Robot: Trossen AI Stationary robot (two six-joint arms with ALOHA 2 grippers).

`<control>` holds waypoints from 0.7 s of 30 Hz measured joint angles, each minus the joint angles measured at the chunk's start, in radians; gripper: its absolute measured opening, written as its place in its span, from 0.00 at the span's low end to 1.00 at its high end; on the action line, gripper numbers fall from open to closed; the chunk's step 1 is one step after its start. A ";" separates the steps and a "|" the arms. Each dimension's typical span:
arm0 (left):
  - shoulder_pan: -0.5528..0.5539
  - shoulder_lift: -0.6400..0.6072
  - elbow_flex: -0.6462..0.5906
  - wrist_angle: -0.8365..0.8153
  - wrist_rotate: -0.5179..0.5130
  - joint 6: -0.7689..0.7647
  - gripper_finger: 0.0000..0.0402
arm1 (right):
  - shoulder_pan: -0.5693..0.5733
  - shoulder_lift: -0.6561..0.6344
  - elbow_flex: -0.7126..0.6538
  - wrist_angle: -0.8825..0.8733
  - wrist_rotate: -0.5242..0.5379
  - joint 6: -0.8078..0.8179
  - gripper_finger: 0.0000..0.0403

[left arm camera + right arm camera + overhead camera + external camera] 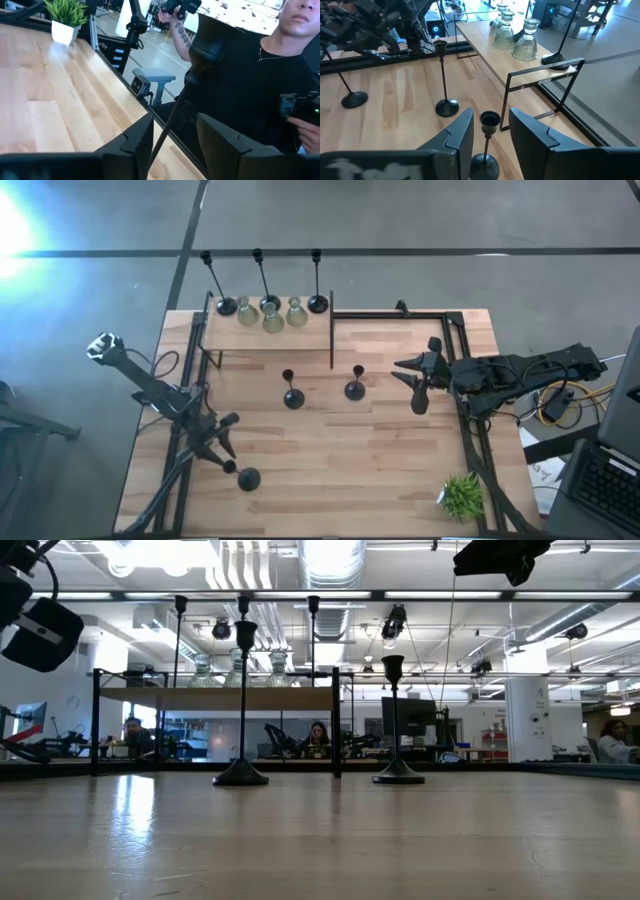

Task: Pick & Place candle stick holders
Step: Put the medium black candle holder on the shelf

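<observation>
My left gripper (pixel 230 445) is open near the table's near left. Its fingers stand on either side of the thin stem (pixel 172 117) of a tall black holder. The holder's round base (pixel 248 478) rests on the table and also shows in the right wrist view (pixel 354 99). My right gripper (pixel 412 385) is open, empty and raised at the right, short of a short black holder (pixel 489 120). That holder (pixel 355 387) and a taller one (pixel 292 395) stand on their bases mid-table. Three tall black holders (pixel 317 302) and three pale-green glass ones (pixel 273 318) stand on the raised shelf (pixel 300 338). My left gripper has the holder's stem (pixel 159 142) between its spread fingers, which lie across it. The stem runs close beside one finger (pixel 137 145). I cannot tell whether it touches that finger.
A potted plant (pixel 462 495) stands at the near right corner. Black frame rails (pixel 468 430) run along the table's sides. A person in black (pixel 250 85) stands just beyond the near edge. The wood between the two standing holders and the near edge is bare.
</observation>
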 joint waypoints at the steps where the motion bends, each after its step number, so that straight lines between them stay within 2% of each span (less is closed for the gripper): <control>1: 0.000 0.007 0.000 0.010 0.000 0.000 0.39 | 0.000 0.000 0.000 0.000 0.000 0.000 0.30; 10: 0.000 0.101 0.001 0.082 0.001 -0.005 0.41 | 0.000 0.000 0.000 0.004 -0.003 -0.003 0.29; 21: 0.000 0.263 0.001 0.277 0.048 -0.003 0.41 | 0.000 0.000 0.000 0.005 -0.003 -0.003 0.30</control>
